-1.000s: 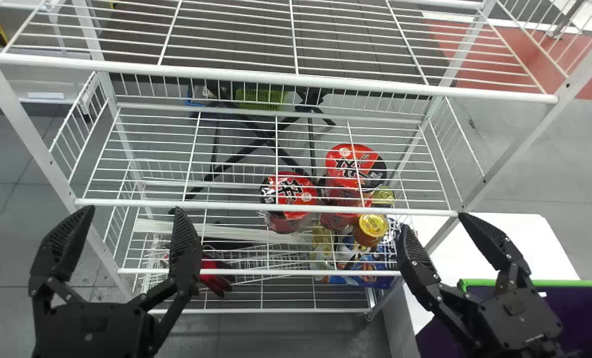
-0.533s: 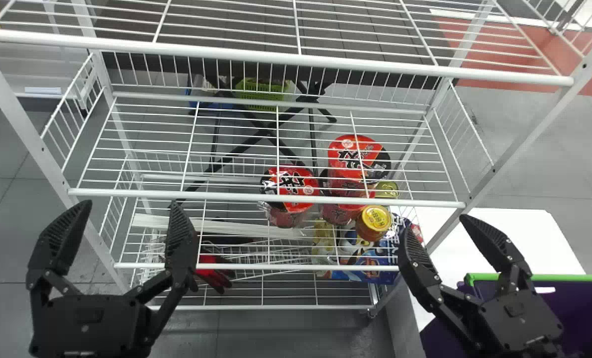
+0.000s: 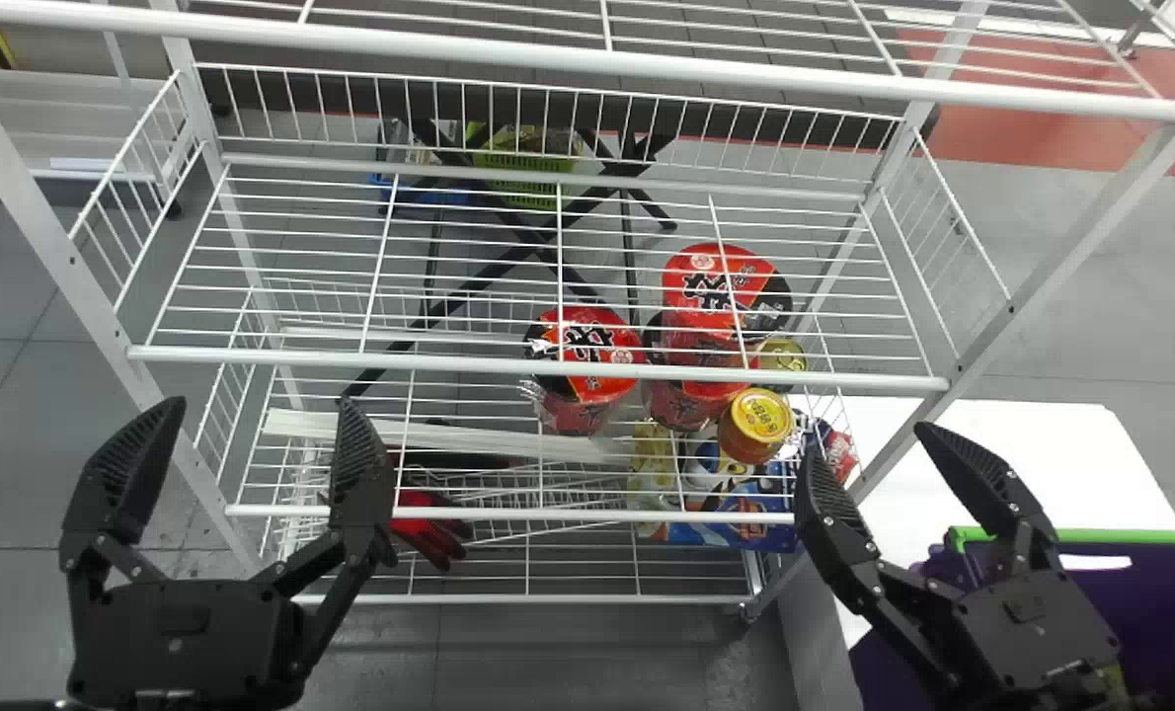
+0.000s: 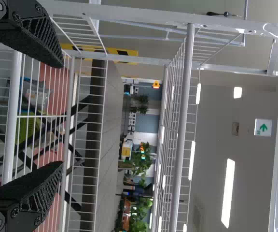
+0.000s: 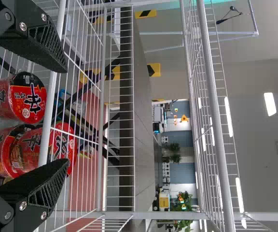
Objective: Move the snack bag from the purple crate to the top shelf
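Observation:
My left gripper stands open at the lower left of the head view, in front of the white rack, with nothing between its fingers. My right gripper is open too, over the white table's edge and beside the purple crate with its green rim. A small yellow-green patch shows behind the right gripper's body; whether it is the snack bag I cannot tell. The top shelf is bare wire in view. In the wrist views, the left gripper and right gripper face the rack, empty.
Red noodle cups and a yellow-lidded jar stand on the rack's lower levels, with blue snack packs and a red glove below. A white table adjoins the rack on the right.
In the head view, the rack has shifted upward and looks larger, and the crate and table have slid up and right. Both grippers have moved down a little and stay open.

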`<state>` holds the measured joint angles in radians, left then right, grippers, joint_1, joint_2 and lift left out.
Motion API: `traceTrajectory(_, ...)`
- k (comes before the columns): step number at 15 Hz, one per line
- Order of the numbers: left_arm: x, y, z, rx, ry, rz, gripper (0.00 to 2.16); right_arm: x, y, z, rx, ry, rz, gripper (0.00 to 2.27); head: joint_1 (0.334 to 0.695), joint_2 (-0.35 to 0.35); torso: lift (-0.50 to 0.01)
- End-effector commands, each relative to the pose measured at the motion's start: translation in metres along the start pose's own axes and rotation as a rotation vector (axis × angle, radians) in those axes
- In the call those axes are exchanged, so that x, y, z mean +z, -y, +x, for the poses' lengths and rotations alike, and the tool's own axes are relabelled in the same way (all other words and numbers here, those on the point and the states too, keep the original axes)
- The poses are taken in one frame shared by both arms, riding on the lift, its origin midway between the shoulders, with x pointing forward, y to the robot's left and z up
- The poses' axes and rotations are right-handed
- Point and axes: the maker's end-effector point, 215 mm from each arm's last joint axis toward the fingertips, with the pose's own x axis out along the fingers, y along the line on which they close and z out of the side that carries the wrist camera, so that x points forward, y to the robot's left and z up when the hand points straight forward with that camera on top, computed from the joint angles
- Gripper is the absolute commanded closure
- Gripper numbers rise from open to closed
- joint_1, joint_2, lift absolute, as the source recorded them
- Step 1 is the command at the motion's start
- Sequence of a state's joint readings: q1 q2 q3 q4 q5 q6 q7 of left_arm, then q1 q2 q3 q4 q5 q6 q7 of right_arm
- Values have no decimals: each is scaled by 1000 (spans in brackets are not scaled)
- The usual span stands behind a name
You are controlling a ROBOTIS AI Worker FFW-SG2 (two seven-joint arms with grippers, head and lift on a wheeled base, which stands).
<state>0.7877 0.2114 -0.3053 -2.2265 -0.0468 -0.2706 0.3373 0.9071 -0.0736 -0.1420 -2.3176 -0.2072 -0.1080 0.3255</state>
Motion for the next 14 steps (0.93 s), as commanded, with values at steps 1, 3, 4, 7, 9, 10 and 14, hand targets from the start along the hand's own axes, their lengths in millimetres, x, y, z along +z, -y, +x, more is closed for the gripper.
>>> traceTrajectory(1, -1, 0, -1, 0, -4, 2, 103, -3, 2, 0, -1, -3, 6, 178, 695, -130, -383)
traceTrajectory(3, 1, -1, -2, 2, -4, 0, 103, -6, 1, 1, 3, -6, 10, 178, 695, -132, -391)
traceTrajectory(4, 1, -1, -2, 2, -4, 0, 100, -5, 2, 1, 2, -4, 12, 178, 695, -132, -395)
traceTrajectory(7, 2, -2, -3, 3, -3, 0, 103, -6, 2, 1, 2, -5, 13, 178, 695, -131, -407)
traceTrajectory(9, 2, -2, -3, 5, -3, -1, 103, -6, 3, 1, 1, -6, 9, 178, 695, -130, -415)
traceTrajectory(10, 1, -2, -3, 4, -4, 0, 103, -6, 3, 1, 0, -6, 10, 178, 695, -130, -419)
traceTrajectory(14, 1, -3, -2, 7, -2, 1, 103, -5, 4, 2, -1, -4, 10, 178, 695, -132, -435)
